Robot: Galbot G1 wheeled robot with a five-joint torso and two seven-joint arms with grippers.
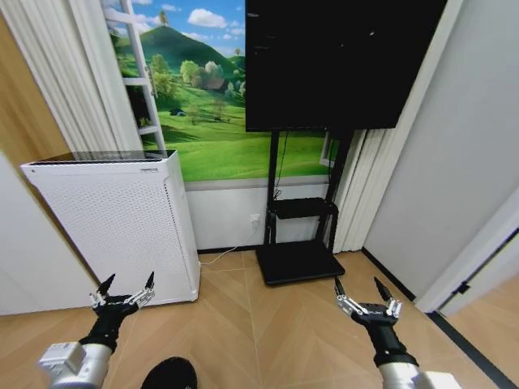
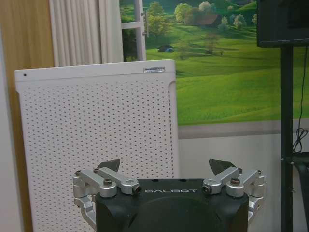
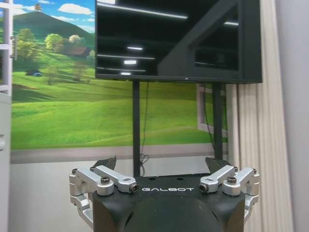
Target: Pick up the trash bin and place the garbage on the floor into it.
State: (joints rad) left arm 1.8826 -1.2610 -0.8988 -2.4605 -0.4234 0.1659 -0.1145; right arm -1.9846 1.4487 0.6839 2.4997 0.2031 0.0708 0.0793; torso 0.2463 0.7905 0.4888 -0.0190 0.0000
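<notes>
Above light tan herringbone parquet floor (image 1: 243, 324) we hold L gripper (image 1: 127, 285) & R gripper (image 1: 358, 287) wide open, both empty, facing tall white perforated air purifier (image 1: 122, 227) & black TV stand (image 1: 298, 251).

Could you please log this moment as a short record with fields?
left gripper: open, empty, raised over the floor before the air purifier
right gripper: open, empty, raised near the stand
floor: tan herringbone wooden parquet floor
ahead left: tall white perforated air purifier
ahead centre: large black television on a black stand
</notes>
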